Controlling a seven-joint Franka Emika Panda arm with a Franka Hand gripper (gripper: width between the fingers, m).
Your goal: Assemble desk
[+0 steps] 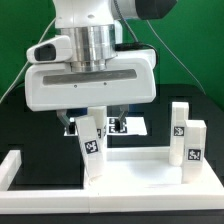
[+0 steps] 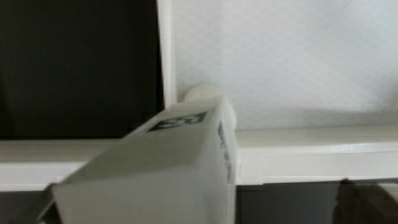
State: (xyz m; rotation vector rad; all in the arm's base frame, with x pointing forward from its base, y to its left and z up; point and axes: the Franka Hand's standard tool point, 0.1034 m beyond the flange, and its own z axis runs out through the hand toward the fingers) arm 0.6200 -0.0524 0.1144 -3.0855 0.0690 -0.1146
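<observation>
The white desk top (image 1: 135, 168) lies tray-side up at the front of the table. A short square leg (image 1: 92, 143) with a black-and-white tag stands slightly tilted at the top's corner on the exterior view's left. My gripper (image 1: 92, 127) hangs straight over this leg with its jaws on either side and open. In the wrist view the leg (image 2: 160, 175) fills the foreground, and a dark gap separates it from one of the fingers (image 2: 368, 203). Nothing is gripped. Two more tagged legs (image 1: 180, 124) (image 1: 195, 146) stand upright at the top's corners on the exterior view's right.
A long white border bar (image 1: 12, 168) runs along the table's edge at the exterior view's left. Black table surface (image 1: 30, 130) surrounds the desk top. The arm's broad white wrist housing (image 1: 90, 82) hides what lies behind the gripper.
</observation>
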